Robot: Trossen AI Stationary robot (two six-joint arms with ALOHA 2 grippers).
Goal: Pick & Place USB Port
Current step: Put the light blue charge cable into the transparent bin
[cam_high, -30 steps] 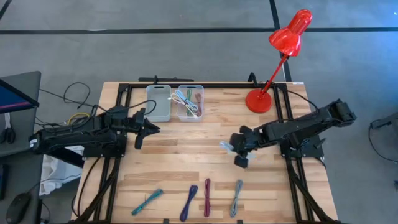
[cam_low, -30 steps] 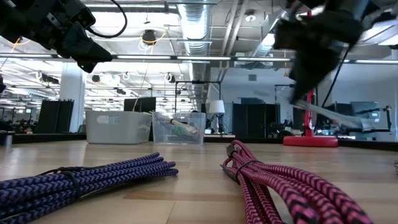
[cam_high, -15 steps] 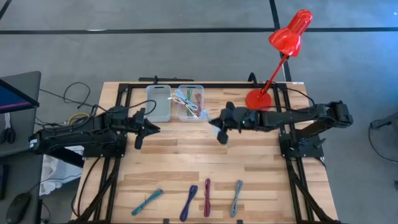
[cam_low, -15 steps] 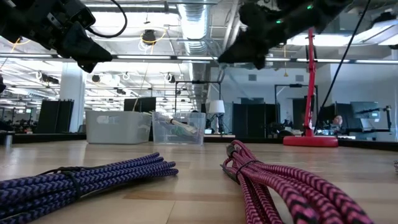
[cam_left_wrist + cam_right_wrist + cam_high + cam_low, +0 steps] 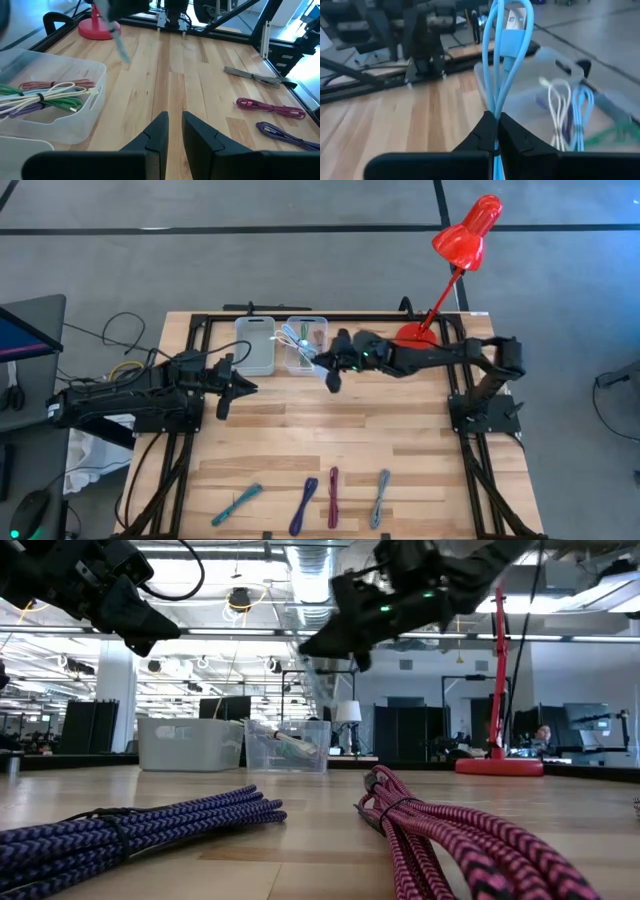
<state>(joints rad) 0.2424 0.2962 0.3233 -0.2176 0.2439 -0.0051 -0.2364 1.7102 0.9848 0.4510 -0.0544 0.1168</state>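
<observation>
My right gripper (image 5: 333,370) is shut on a light blue USB cable bundle (image 5: 506,35) and hovers above the table just right of the clear bin (image 5: 305,346). That bin holds white, green and other coiled cables (image 5: 565,117). In the left wrist view the blue bundle (image 5: 118,42) hangs clear of the wood. My left gripper (image 5: 174,131) waits over the table's left side, near the bins, its fingers a narrow gap apart and touching nothing. Several more bundles lie near the table's near edge: teal (image 5: 237,502), purple (image 5: 304,505), magenta (image 5: 333,496) and grey (image 5: 381,497). My right gripper pinches the blue cable bundle between its two fingers, on the strands of the loop (image 5: 495,107) just past the fingertips. The bundle runs on beyond the fingers to its USB plug end (image 5: 512,22). It is lifted clear of the table.
An open frosted bin (image 5: 255,345) stands left of the clear bin at the far edge. The red desk lamp's base (image 5: 417,340) sits at the far right, its head leaning out over the floor. Bare wood lies between the bins and the row of bundles.
My right gripper has swung from the table's middle right toward the far edge and left, its arm stretching out, and has carried the blue bundle through the air up to the clear bin's right side. It has stayed shut.
</observation>
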